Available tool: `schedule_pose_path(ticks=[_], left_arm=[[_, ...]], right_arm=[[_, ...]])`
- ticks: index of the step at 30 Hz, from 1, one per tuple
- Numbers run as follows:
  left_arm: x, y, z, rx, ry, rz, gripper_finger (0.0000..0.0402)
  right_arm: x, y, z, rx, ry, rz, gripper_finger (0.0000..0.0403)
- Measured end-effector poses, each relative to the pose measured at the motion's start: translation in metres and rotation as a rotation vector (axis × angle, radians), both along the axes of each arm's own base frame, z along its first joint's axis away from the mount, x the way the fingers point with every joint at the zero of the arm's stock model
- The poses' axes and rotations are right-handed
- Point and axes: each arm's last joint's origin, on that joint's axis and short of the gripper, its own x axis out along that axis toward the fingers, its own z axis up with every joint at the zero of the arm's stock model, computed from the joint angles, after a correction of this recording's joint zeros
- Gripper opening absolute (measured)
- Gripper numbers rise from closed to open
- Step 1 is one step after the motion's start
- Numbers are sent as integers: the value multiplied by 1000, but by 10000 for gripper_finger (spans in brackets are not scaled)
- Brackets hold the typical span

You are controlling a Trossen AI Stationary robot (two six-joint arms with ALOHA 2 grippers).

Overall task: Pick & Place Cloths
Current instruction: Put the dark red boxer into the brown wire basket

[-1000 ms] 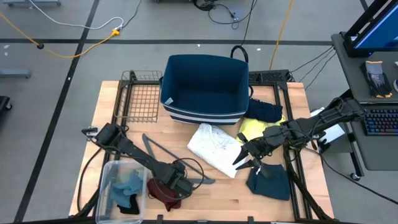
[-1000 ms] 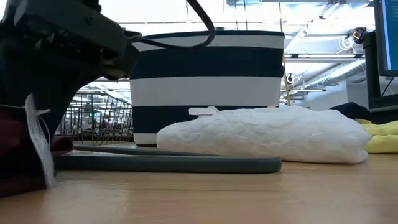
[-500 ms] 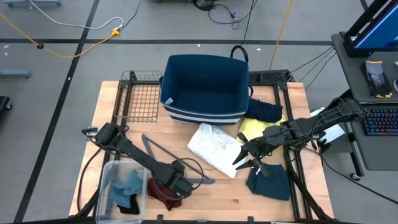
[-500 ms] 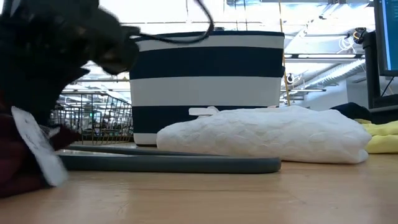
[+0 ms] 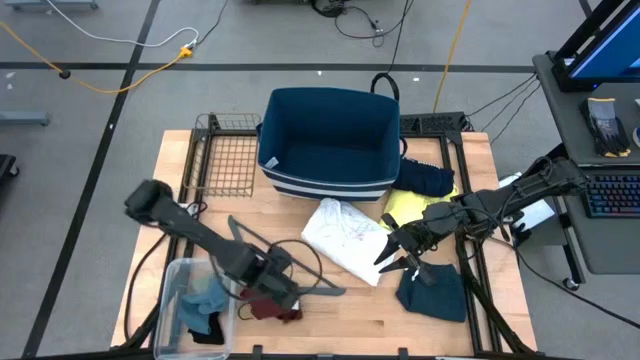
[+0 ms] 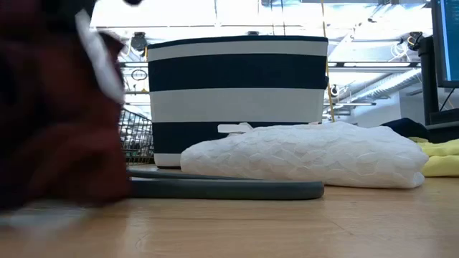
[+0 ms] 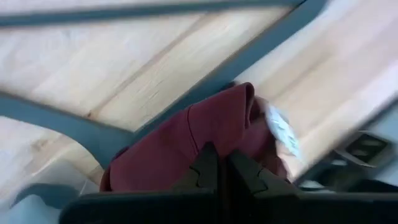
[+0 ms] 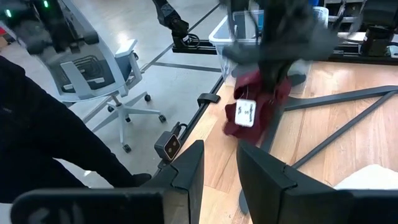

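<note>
Maroon cloth: a small, soft maroon fabric garment [image 5: 272, 303] with a white tag hangs bunched from the left gripper [image 7: 214, 163], lifted clear of the wooden bench [image 5: 330, 310] near its front edge. I judge it is held by one pinched fold so it can be carried without dragging.
Left jaws: closed narrow on the maroon cloth, the fabric spilling out on both sides of the dark fingers in the left wrist view.
Clear bin: a transparent plastic box [image 5: 172, 290] sits just beside the lifted cloth at the bench's front left corner, with a blue cloth [image 5: 205, 297] and a black cloth [image 5: 200, 325] already in it. It looks like the drop place, so the carry should be short.
Hanger: a grey plastic hanger [image 5: 305, 287] lies flat on the bench under and beside the left gripper. It is not part of the job, and a trailing hem could catch it.
White cloth: a folded white quilted garment [image 5: 342, 234] rests mid-bench in front of a navy fabric basket with white stripes [image 5: 330, 140], not yet picked.
Other cloths: a yellow cloth [image 5: 403, 205] and a navy cloth [image 5: 424, 177] lie by the basket's right side; a dark teal cloth [image 5: 433, 290] lies at front right.
Right gripper: the right gripper [image 5: 397, 262] waits high over the bench between the white and dark teal cloths, jaws partly open and empty.
Wire rack: a dark wire basket [image 5: 225, 152] stands at the back left.
</note>
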Motion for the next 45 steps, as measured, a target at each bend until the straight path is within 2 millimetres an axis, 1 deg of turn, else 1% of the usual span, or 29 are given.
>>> schedule_pose_path(ticks=[4, 9, 11, 14, 18, 21, 27, 30, 37, 39, 42, 45], left_arm=[[-15, 9, 39, 1, -181, 21, 3], [-28, 16, 84, 80, -505, -30, 2], [-32, 16, 100, 136, -640, -71, 2], [-35, 12, 121, 246, -829, -187, 2], [-36, 6, 144, 362, -1037, -285, 2], [-34, 1, 157, 424, -1159, -346, 2], [-37, -10, 178, 474, -1379, -476, 1], [-39, -14, 182, 488, -1431, -508, 1], [-41, -16, 181, 465, -1415, -484, 1], [-40, -14, 178, 478, -1376, -426, 1], [-43, -8, 174, 536, -1280, -285, 1], [-52, 5, 175, 608, -1198, -101, 1]], right_arm=[[0, 0, 0, 1, 0, 0, 86], [0, 0, 0, 1, 1, 0, 86], [0, 0, 0, 0, 0, 0, 86], [0, 0, 0, -4, -3, 2, 86], [0, 0, 0, -18, -12, 7, 86], [0, 0, 0, -19, -13, 8, 86], [0, 0, 0, -23, -14, 9, 86], [0, 0, 0, -26, -15, 10, 86], [0, 0, 0, -26, -15, 10, 86], [0, 0, 0, -26, -15, 10, 86], [0, 0, 0, -26, -15, 10, 86], [0, 0, 0, -26, -15, 10, 86]])
